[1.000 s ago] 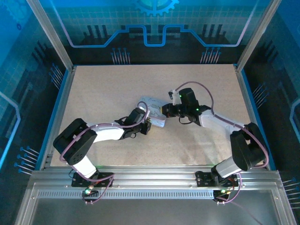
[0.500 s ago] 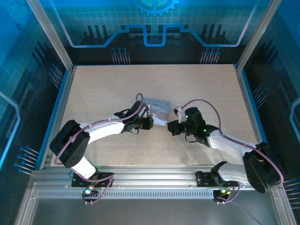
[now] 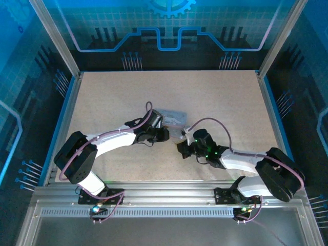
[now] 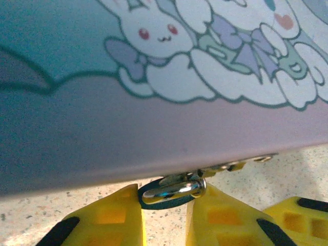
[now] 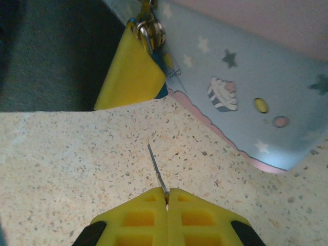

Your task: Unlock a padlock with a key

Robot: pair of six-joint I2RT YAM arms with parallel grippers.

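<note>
Gripping key [image 5: 157,170] in right pincer [image 5: 167,199], padlock [image 4: 174,188] in left pincer [image 4: 165,199]

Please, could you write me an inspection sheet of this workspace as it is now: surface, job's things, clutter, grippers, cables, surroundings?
Surface: speckled beige table, no spills seen.
Job's things: padlock sits at the lower edge of the cartoon tin, by its latch; key points toward the tin, apart from the padlock.
Clutter: nothing seen.
Grippers: left gripper shut on the padlock, a yellow finger on each side; right gripper shut on the key.
Cables: a purple cable loops over each arm; no snag seen.
Surroundings: aluminium frame, blue printed walls.
</note>
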